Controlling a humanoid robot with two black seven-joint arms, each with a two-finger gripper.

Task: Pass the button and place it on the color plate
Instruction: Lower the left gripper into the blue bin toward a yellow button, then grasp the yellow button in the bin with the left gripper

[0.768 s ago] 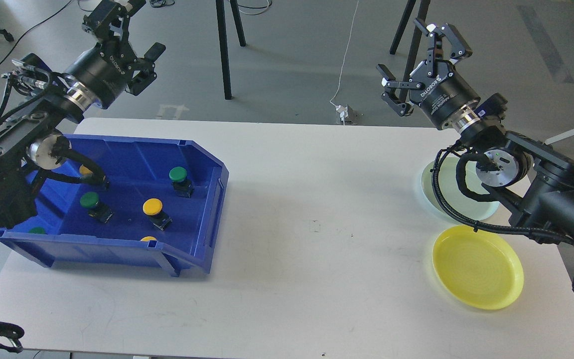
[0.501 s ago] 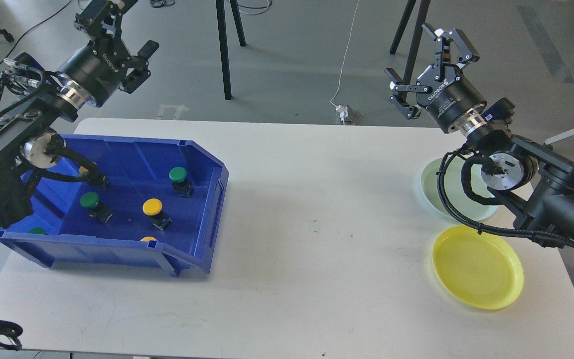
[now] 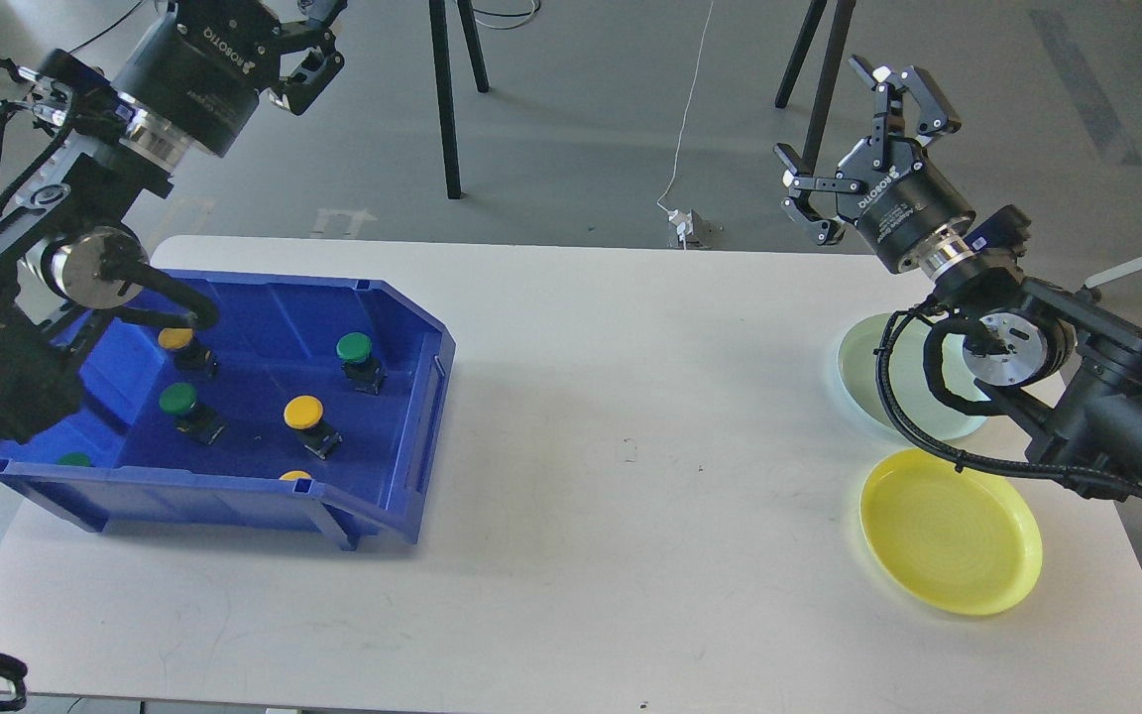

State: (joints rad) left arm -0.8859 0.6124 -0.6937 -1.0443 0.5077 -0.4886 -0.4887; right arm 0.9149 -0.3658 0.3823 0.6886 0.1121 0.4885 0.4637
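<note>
Several buttons with black bases lie in the blue bin (image 3: 432,397) at the left: a yellow button (image 3: 304,409), a green button (image 3: 354,346), another green button (image 3: 177,398) and a yellow one (image 3: 174,338) at the back left. Two more are half hidden behind the bin's front wall. The yellow plate (image 3: 950,531) lies at the right front, and the pale green plate (image 3: 878,382) behind it is partly covered by my right arm. My left gripper (image 3: 284,30) is high above the bin's far left, open and empty, with its upper finger cut by the frame top. My right gripper (image 3: 858,149) is open and empty, raised beyond the table's far right edge.
The white table (image 3: 630,446) spreads between the bin and the plates. Black stand legs (image 3: 447,99) and a white cable (image 3: 690,109) are on the floor behind the table. My right arm's cables hang over the pale green plate.
</note>
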